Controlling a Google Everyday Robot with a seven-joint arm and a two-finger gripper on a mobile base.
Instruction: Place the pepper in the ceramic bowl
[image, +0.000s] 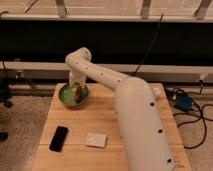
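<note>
Black flat slab (58, 138): a dark rectangular object, perhaps a phone, lies on the near left part of the pale wooden desk (107, 117), well apart from the bowl and not part of the task.

Green ceramic bowl (73, 95): round, glossy green, it stands on the far left part of the desk, upright and near the far edge.

Red pepper (79, 92): a small red and dark shape shows inside the bowl, right of its centre. It looks to be within the rim, either lying against the inner wall or held just above it; which of the two I cannot tell.

Pincer (76, 81): the white end of the arm hangs directly over the bowl, just above the pepper. Whether it is released or grasping the pepper cannot be told from this view.

White square pad (95, 140): a flat pale object lies on the near middle of the desk, apart from everything else and untouched.

White robot arm (132, 107): it rises from the near right, crosses the desk and bends down at the bowl.

Done so far, as I judge it: the pepper is carried to the bowl and is at or inside its rim.

Left to do, as I judge it: confirm the pepper is let go and resting in the bowl, then lift the pincer clear without tipping the bowl.
</note>
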